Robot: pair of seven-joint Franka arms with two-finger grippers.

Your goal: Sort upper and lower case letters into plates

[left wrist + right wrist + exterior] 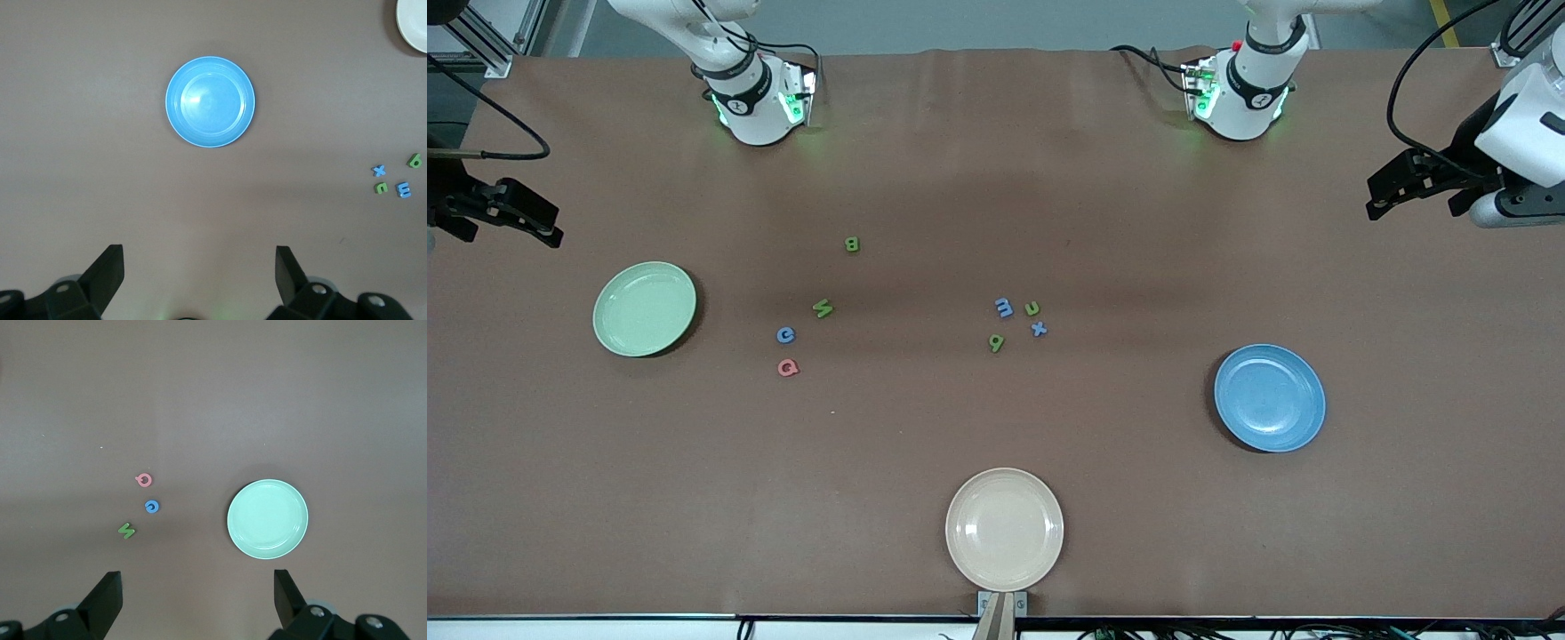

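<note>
Left gripper point(199, 273): fingers spread wide, holding nothing — it hangs in the air over the left arm's end of the surface, above bare brown cover; the arm waits.
Right gripper point(197, 597): also spread wide and holding nothing, up over the right arm's end of the surface; this arm waits too.
Blue plate point(1269, 397): lies flat with nothing in it, toward the left arm's end, nearer to the front camera than the lower-case group; in the left wrist view it shows as point(210, 101).
Green plate point(645, 308): pale mint, flat, nothing in it, toward the right arm's end; in the right wrist view it shows as point(267, 519).
Landmark — cream plate point(1005, 529): at the edge of the surface nearest the front camera, about midway between the two ends, nothing in it.
Lower-case group: blue m point(1004, 308), green u point(1032, 308), blue x point(1039, 329) and green q point(996, 342) lie close together, farther from the front camera than the cream plate and almost straight up the surface from it.
Upper-case group: green W point(823, 308), blue C point(785, 335) and pink Q point(787, 367) lie farther from the front camera than the cream plate and toward the right arm's end, between it and the green plate.
Green B point(852, 244): alone, the letter farthest from the cream plate.
Surface point(996, 444): brown cover.
</note>
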